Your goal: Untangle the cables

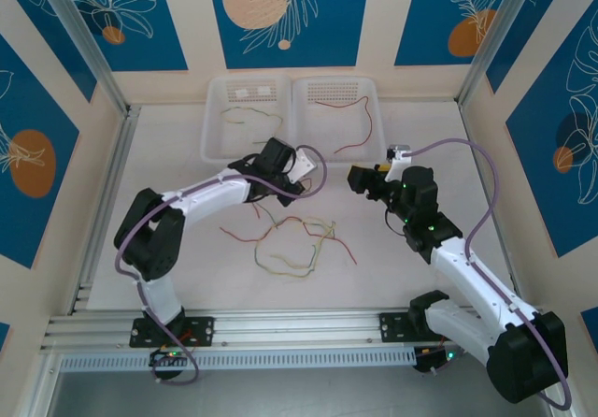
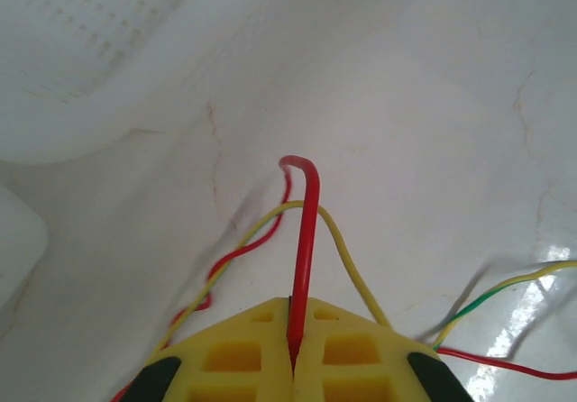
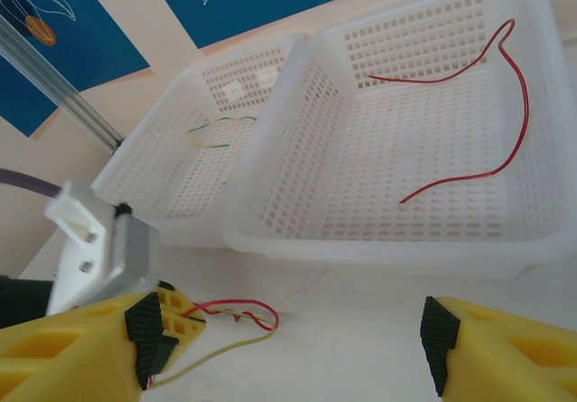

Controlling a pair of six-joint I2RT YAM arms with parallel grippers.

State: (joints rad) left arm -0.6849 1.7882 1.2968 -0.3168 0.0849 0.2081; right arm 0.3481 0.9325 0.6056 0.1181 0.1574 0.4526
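Note:
A loose tangle of red and yellow-green cables (image 1: pixel 291 239) lies mid-table. My left gripper (image 2: pixel 293 310) is shut on one red cable (image 2: pixel 306 231), which stands up from the yellow fingers and hooks over at its tip. A yellow cable (image 2: pixel 347 258) arches across just behind it. In the top view the left gripper (image 1: pixel 297 181) sits at the tangle's far edge. My right gripper (image 3: pixel 293 343) is open with nothing between its fingers, facing the left gripper's yellow fingers (image 3: pixel 180 316) and the red cable loop (image 3: pixel 243 308). From above, the right gripper (image 1: pixel 363 179) is apart from the tangle.
Two white perforated baskets stand at the back. The left basket (image 1: pixel 213 127) holds a yellow-green cable (image 1: pixel 248 116); the right basket (image 1: pixel 378 108) holds a red cable (image 1: pixel 353 122). The right basket's rim (image 3: pixel 270 222) lies just beyond both grippers. Walls enclose the table.

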